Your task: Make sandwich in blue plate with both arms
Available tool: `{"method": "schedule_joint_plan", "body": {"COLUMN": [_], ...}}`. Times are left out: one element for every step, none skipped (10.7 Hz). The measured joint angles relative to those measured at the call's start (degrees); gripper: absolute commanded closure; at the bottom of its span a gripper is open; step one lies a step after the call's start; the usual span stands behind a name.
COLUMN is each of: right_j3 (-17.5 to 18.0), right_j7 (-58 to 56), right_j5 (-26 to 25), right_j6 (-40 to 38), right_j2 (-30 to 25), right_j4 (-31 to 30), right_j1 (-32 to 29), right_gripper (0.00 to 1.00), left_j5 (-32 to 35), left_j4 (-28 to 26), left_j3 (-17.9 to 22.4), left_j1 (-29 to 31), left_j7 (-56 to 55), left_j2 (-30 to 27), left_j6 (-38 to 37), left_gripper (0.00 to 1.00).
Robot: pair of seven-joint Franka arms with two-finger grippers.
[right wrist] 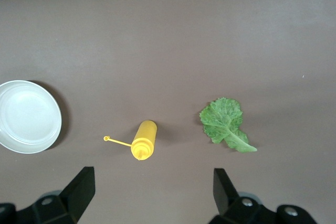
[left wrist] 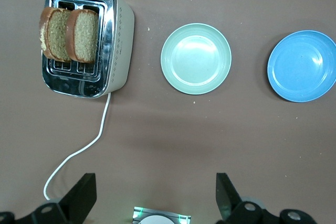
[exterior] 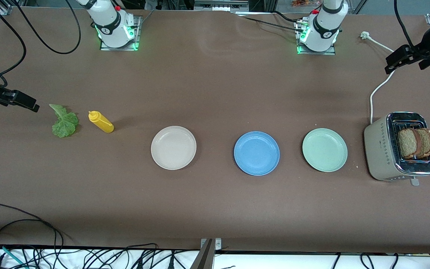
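- The counter (exterior: 215, 209), a wide brown surface, carries everything in a loose row; nothing has been assembled yet, so I judge the task to be at its very start.
- The toaster (exterior: 399, 149) stands at the left arm's end of the counter, with the two bread slices (exterior: 416, 142) standing upright in its slots, tops well clear of the metal.
- Three plates lie in a line: the cream-white plate (exterior: 173, 148), the blue plate (exterior: 256, 153) and the mint-green plate (exterior: 324, 150). The blue plate is the middle one, bare, and well apart from both bread and leaf.
- The left gripper (left wrist: 156, 192) hangs high over the counter at the left arm's end, near the toaster; its fingers are spread wide with nothing between them.
- The right gripper (right wrist: 153, 190) hangs high over the right arm's end, near the lettuce; its fingers are likewise wide apart and empty.
- The yellow sauce bottle (exterior: 101, 122) stands upright just beside the lettuce leaf (exterior: 64, 121), between it and the cream-white plate.
- Next move, as I judge it: the left gripper should descend onto the toaster, close on one slice by its exposed top, lift it straight out and carry it past the mint-green plate to the blue one. The right gripper can then bring the leaf.
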Motion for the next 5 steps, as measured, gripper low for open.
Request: {"method": "schedule_joint_plan", "body": {"right_j3": [0.0,0.0,0.0,0.0,0.0], "right_j7": [0.0,0.0,0.0,0.0,-0.1], "right_j5": [0.0,0.0,0.0,0.0,0.0], "right_j6": [0.0,-0.2,-0.3,-0.4,-0.5], "right_j2": [0.0,0.0,0.0,0.0,0.0], "right_j4": [0.0,0.0,0.0,0.0,0.0], "right_j1": [0.0,0.0,0.0,0.0,0.0], "right_gripper": [0.00,0.00,0.00,0.00,0.00], "left_j5": [0.0,0.0,0.0,0.0,0.0], "left_j4": [0.0,0.0,0.0,0.0,0.0], "left_j3": [0.0,0.0,0.1,0.1,0.1], "left_j1": [0.0,0.0,0.0,0.1,0.3], "left_j7": [0.0,0.0,0.0,0.0,0.0], "left_j2": [0.0,0.0,0.0,0.0,0.0], "left_j6": [0.0,0.0,0.0,0.0,0.0], "left_gripper": [0.00,0.00,0.00,0.00,0.00]}}
